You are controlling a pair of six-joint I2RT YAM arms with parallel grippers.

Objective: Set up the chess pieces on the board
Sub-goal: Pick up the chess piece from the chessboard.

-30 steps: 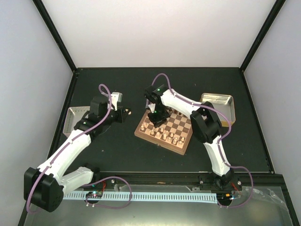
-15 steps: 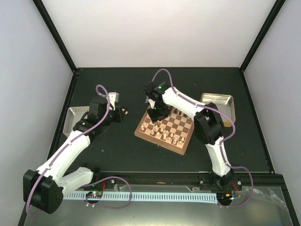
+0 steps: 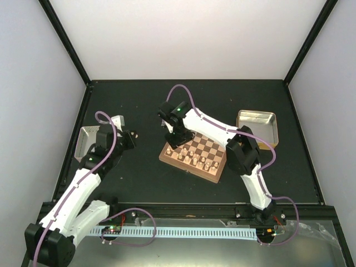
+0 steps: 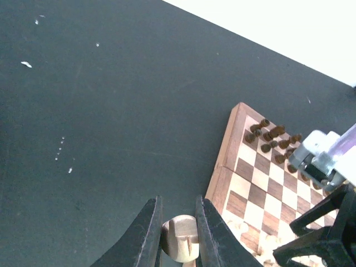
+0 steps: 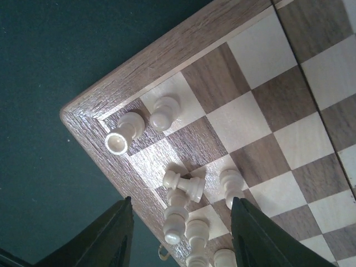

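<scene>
Metal tray (image 3: 258, 121) right of board (image 3: 212, 149), second tray (image 3: 83, 142) left.

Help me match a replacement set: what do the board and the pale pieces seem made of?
The board looks like wood, satin-finished: grain streaks show along its brown border. The pale pieces look like lathe-turned light wood, smooth and slightly glossy, though plastic cannot be ruled out.

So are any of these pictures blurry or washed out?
Top external view: even, soft light, but the chess pieces are too small to tell apart. Left wrist view: the upper right washes out white, and the pale piece between the fingers looks soft. Right wrist view: the grain of the board is crisp; the dark fingers show little detail.
</scene>
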